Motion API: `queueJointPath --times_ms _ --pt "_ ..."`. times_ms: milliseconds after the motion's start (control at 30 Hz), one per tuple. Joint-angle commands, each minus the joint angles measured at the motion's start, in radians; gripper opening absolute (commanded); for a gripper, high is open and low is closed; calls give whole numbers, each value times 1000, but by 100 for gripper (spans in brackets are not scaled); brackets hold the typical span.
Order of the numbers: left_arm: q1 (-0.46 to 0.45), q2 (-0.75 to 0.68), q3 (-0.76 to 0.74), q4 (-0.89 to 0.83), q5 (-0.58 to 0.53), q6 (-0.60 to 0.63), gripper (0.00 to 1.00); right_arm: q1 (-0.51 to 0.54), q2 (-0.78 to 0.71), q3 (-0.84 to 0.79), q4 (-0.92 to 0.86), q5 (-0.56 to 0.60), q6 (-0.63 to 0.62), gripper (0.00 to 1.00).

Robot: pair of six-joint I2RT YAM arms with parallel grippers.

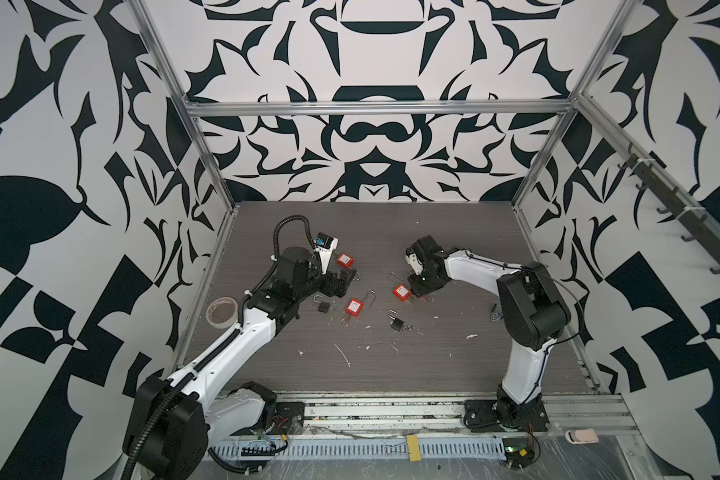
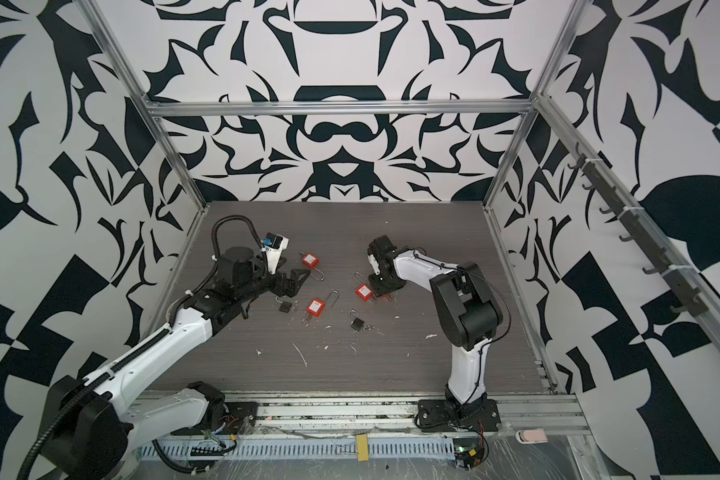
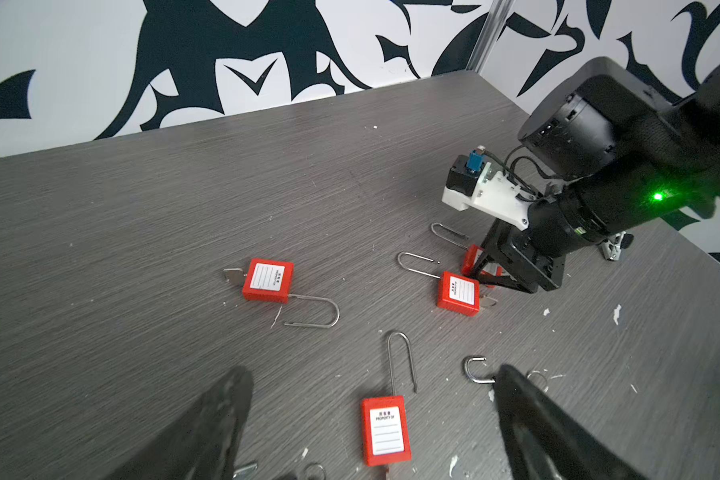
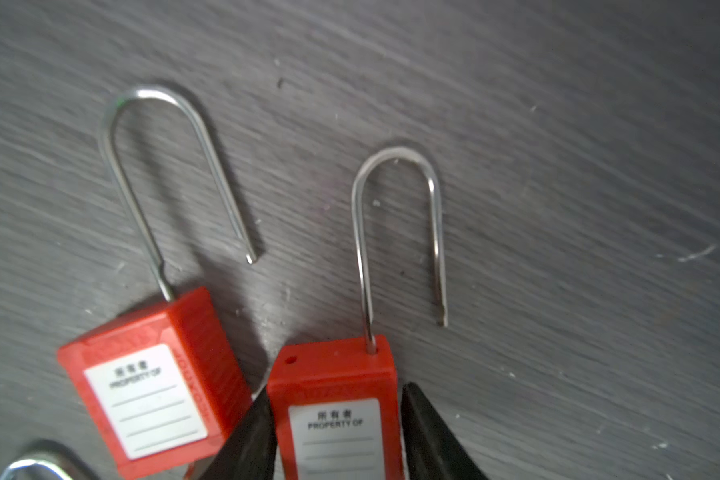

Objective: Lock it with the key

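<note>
I look into a room with big walls (image 1: 371, 145), white with black swirly shapes. Shiny metal bars (image 1: 375, 107) make a box frame in front of them. The table (image 1: 391, 365) is grey with thin lines like wood.

My left gripper (image 3: 373, 372) hangs over the table with its fingers spread wide, holding nothing. My right gripper (image 4: 336, 388) is down low near the middle of the table. Its two black fingers (image 4: 250, 436) sit tight against both sides of a red padlock (image 4: 333, 365) that lies flat there. The silver loop (image 4: 395, 153) on that lock is open at one end. A second red padlock (image 4: 154, 374) lies just beside it.

A key (image 3: 231, 274) sticks out of a third red padlock (image 3: 267, 280), well apart from those two. Small white specks (image 1: 341, 353) dot the near part of the table.
</note>
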Motion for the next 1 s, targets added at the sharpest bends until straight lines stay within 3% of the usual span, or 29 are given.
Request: queueJointPath --times_ms 0,267,567,733,867,967 --pt "-4 1 26 -24 0 10 94 6 -7 29 -46 -2 -4 49" --pt "-8 14 35 -26 6 18 94 6 3 22 -56 -1 -10 49" --pt "-15 28 48 -30 35 45 92 11 -90 -17 -24 17 -100 37" --pt "-17 55 82 -52 72 67 91 11 -247 -61 12 -29 -268 32" --pt "-26 81 98 -37 171 138 78 11 -361 -83 -17 -173 -434 32" --pt "-45 105 110 -24 253 220 76 11 -428 -78 -61 -262 -528 32"
